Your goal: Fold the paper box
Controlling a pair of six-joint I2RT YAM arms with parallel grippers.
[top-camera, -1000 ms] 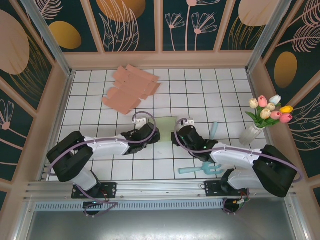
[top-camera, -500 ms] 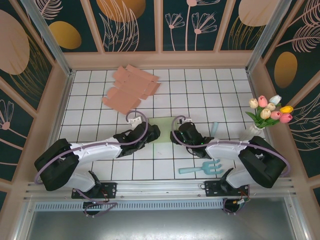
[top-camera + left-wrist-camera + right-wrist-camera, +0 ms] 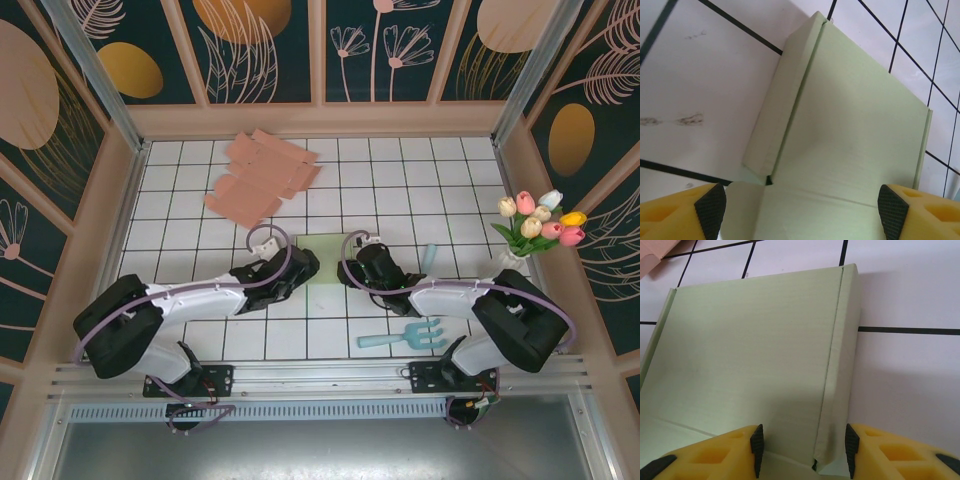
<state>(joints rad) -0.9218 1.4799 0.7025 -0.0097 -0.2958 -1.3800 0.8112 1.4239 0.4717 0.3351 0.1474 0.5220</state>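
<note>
The paper box (image 3: 328, 256) is a pale green flat sheet on the tiled table between both arms. My left gripper (image 3: 304, 264) is at its left edge and my right gripper (image 3: 351, 270) at its right edge. In the left wrist view the box (image 3: 855, 125) has its left side flap (image 3: 782, 95) tilted up; the left gripper (image 3: 801, 212) is wide open over the near panel, pads clear of it. In the right wrist view the box (image 3: 750, 355) has its right side flap (image 3: 842, 365) raised. The right gripper (image 3: 804, 449) straddles that flap, open, with gaps to both pads.
A pile of pink cardboard sheets (image 3: 262, 177) lies at the back left. A teal garden fork (image 3: 405, 338) and a teal handle (image 3: 428, 258) lie near the right arm. A vase of tulips (image 3: 530, 235) stands at the right wall. Walls enclose the table.
Both grippers are still at the green box's two side edges. The left jaws have opened slightly wider and the right jaws have narrowed a little.
</note>
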